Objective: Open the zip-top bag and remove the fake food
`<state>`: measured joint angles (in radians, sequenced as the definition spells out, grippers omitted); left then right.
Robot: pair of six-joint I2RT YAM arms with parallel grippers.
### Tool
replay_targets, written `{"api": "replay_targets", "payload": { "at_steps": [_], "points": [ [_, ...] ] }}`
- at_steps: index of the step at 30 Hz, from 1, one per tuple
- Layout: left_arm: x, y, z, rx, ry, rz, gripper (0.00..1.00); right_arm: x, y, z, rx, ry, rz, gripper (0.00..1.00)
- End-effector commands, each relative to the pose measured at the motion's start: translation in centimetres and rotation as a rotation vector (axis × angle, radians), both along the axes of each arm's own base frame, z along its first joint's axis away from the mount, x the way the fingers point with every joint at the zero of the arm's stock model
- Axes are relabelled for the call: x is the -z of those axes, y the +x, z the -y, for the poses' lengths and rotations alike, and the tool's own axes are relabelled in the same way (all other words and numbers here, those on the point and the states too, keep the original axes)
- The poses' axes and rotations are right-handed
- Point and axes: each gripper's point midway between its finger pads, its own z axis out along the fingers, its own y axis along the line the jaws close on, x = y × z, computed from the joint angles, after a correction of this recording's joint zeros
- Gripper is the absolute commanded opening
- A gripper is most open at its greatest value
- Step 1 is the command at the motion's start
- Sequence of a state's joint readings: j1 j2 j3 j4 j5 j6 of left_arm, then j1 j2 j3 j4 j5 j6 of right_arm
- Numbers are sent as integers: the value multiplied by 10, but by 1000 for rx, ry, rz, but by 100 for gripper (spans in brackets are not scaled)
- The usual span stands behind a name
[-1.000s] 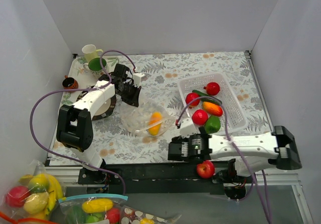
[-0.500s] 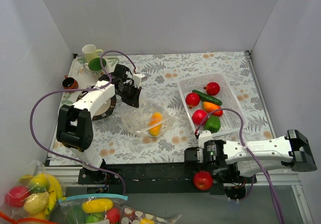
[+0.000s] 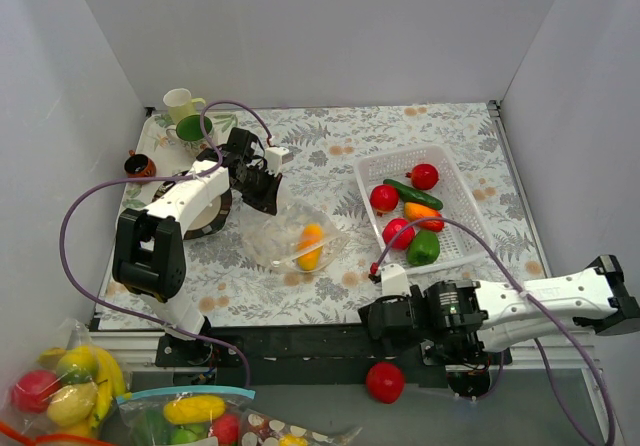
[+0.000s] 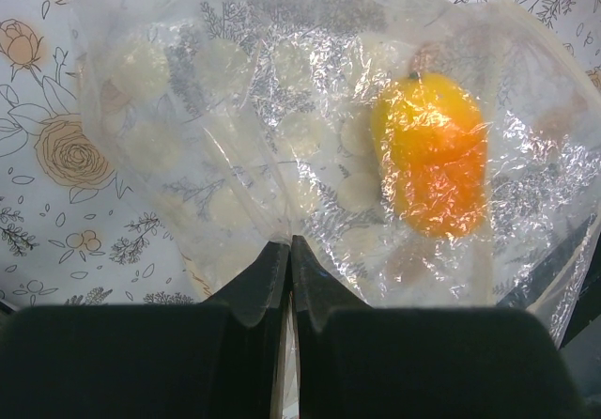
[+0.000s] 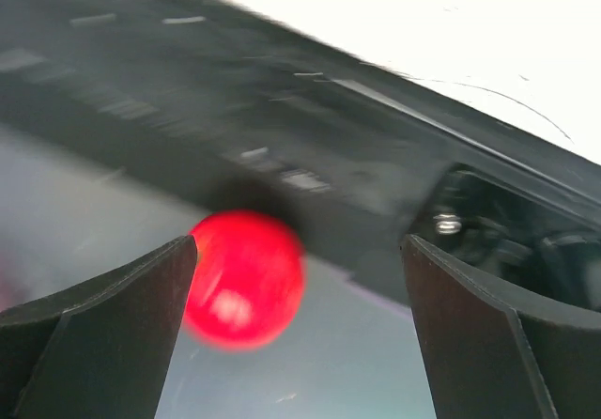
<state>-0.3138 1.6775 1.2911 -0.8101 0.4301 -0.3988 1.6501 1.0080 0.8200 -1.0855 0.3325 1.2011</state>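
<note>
The zip-top bag (image 3: 285, 234) lies crumpled mid-table with an orange-yellow fake fruit (image 3: 310, 246) inside. My left gripper (image 3: 262, 192) is shut on the bag's edge; in the left wrist view its jaws (image 4: 289, 245) pinch the clear plastic (image 4: 216, 128) with the orange fruit (image 4: 432, 170) beyond. My right gripper (image 3: 376, 318) is open and empty at the table's front edge. A red fake fruit (image 3: 384, 381) lies past the black front rail, off the table. It shows blurred in the right wrist view (image 5: 244, 278), below the open right gripper (image 5: 299, 250).
The white basket (image 3: 462, 191) at the right holds several fake foods, among them a red one (image 3: 424, 176), a green one (image 3: 423, 247) and an orange one (image 3: 422, 214). Mugs (image 3: 180, 101) stand at the back left. Fruit bags (image 3: 190, 411) lie off the table, bottom left.
The red fruit has moved toward the near side and left, past the front rail. My right arm has swung lower along the front edge. The left gripper and bag have not moved.
</note>
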Motion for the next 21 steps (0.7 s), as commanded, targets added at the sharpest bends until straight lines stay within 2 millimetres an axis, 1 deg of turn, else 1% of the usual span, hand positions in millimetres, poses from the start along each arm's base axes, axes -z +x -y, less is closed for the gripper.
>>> {"api": "replay_targets", "payload": {
  "at_steps": [1, 2, 3, 4, 5, 7, 8, 10, 11, 12, 13, 14, 15, 16, 17, 18, 19, 20, 21],
  "points": [
    [-21, 6, 5, 18, -23, 58, 0, -35, -21, -22, -210, 129, 6, 98],
    [-23, 7, 4, 19, -26, 62, 0, -34, -37, -30, -282, 151, -31, 98],
    [-23, 7, 4, 16, -24, 64, 0, -30, -40, -31, -296, 136, -35, 98],
    [-22, 6, 4, 16, -23, 62, 0, -27, -39, -29, -293, 111, -26, 98],
    [-21, 6, 4, 17, -22, 60, 0, -19, -32, -27, -297, 49, 20, 98],
    [-21, 6, 6, 22, -33, 61, 0, -22, -18, -37, -293, 25, 109, 98],
    [-19, 5, 6, 18, -37, 51, 0, -21, 6, -43, -254, -12, 224, 98],
    [-18, 4, 8, 19, -47, 40, 0, -25, 38, -53, -221, -33, 325, 98],
    [-17, 3, 9, 18, -49, 33, 0, -25, 68, -55, -147, -50, 370, 98],
    [-17, 2, 9, 19, -50, 29, 0, -30, 86, -74, -138, 15, 410, 98],
    [-18, 2, 9, 18, -51, 29, 0, -28, 101, -78, -120, 34, 432, 98],
    [-17, 0, 8, 19, -49, 25, 0, -32, 127, -82, -49, 79, 459, 98],
    [-17, -2, 7, 21, -45, 26, 0, -43, 144, -100, -12, 176, 502, 98],
    [-17, -3, 6, 23, -41, 27, 0, -40, 158, -101, -20, 185, 531, 98],
    [-17, -3, 5, 23, -35, 31, 0, -39, 178, -101, 21, 211, 521, 98],
    [-16, -4, 4, 26, -31, 32, 0, -40, 187, -107, 26, 242, 522, 95],
    [-16, -4, 4, 27, -29, 33, 0, -49, 198, -123, 13, 309, 547, 93],
    [-16, -4, 4, 26, -27, 30, 0, -43, 205, -132, -2, 318, 515, 91],
    [-17, -3, 4, 27, -29, 34, 0, -43, 207, -142, -19, 326, 509, 88]
  ]
}}
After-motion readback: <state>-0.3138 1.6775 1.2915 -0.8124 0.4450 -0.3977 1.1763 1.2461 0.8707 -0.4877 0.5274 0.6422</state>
